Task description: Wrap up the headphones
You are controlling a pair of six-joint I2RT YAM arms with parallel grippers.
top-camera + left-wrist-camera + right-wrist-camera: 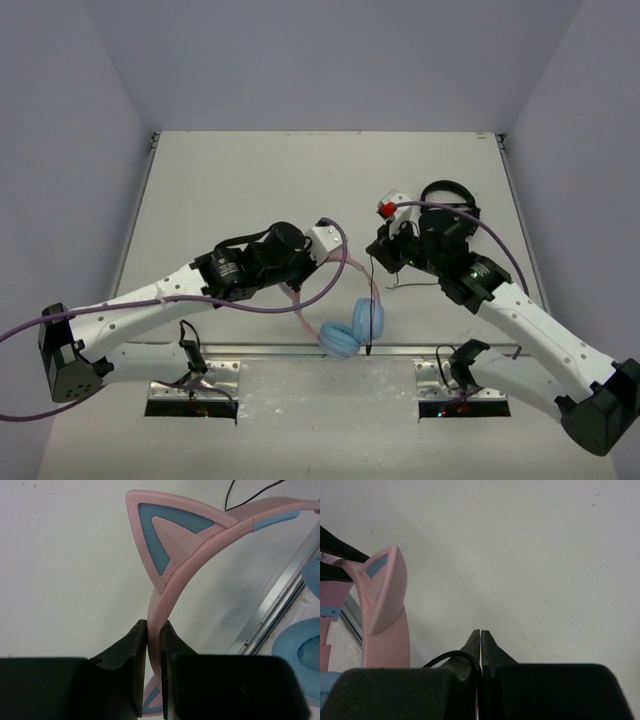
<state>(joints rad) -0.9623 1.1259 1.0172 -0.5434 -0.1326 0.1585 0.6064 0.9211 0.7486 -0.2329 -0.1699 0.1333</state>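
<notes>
Headphones (pixel 352 325) at near edge of tabletop (pixel 300 180): left claw (pixel 154 630) clamps headband (pixel 166 592), right claw (pixel 480 636) pinches cable (pixel 445 656); winding apparently unstarted.

White arm links (pixel 150 297), black joints (pixel 275 250), purple cables (pixel 250 309), black tapered fingers (pixel 125 655)

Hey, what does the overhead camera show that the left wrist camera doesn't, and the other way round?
Only the overhead view: both arms, the right gripper at the top of the thin black cable, which runs toward the near edge, and the all-black headphones at the far right.
Only the left wrist view: the left gripper shut on the pink headband right beside a cat ear with its blue inlay.
Both: the headband and a light blue earcup.
</notes>
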